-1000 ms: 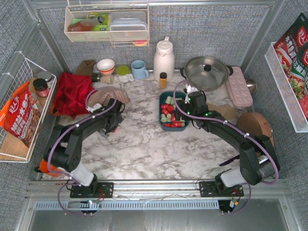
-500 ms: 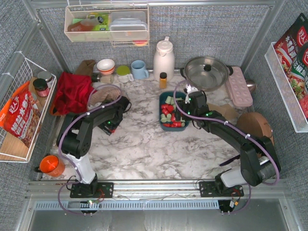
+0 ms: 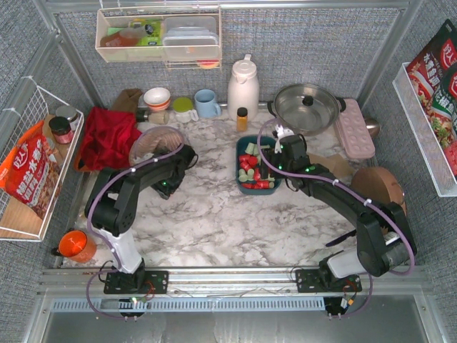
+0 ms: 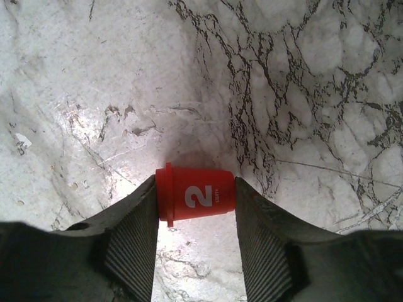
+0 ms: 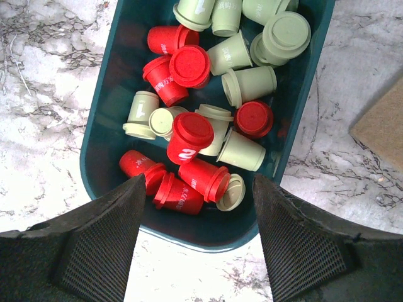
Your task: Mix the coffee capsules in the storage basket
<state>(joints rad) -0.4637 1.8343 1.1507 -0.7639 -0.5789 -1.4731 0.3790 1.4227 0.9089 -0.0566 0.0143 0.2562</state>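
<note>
From above, the teal basket (image 3: pixel 238 174) sits right of centre on the marble counter (image 3: pixel 214 221), with red and pale green capsules (image 3: pixel 251 168) heaped inside. The right jaws hang over its right edge. The left jaws hover over bare marble, well to the left of the basket. An orange bag (image 3: pixel 30 171) in the wire rack and red packets (image 3: pixel 437 68) on the right wall carry large Chinese characters, too small here to read.

At the left wrist, the jaws are clenched on a single red capsule (image 4: pixel 195 196); it lies on its side with its rim to the left and a ribbed pad pressing each end. It bears a white "2" with a small word beside it that I cannot make out. Only marble lies beneath.

At the right wrist, the jaws are spread wide and hold nothing, poised above the near end of the basket (image 5: pixel 101 157). Green capsules (image 5: pixel 252 85) crowd the far right, while red ones (image 5: pixel 189 179) gather at the near end and along the left, with a few of each among the other. One red capsule (image 5: pixel 189 139) shows a white mark like a "2"; the rest of the print is too fine to read.

By my reckoning the mixing is partly done. The colours meet in the middle but bunch at the ends, and one red capsule is outside the basket; it needs carrying across and dropping in, preferably among the greens.
</note>
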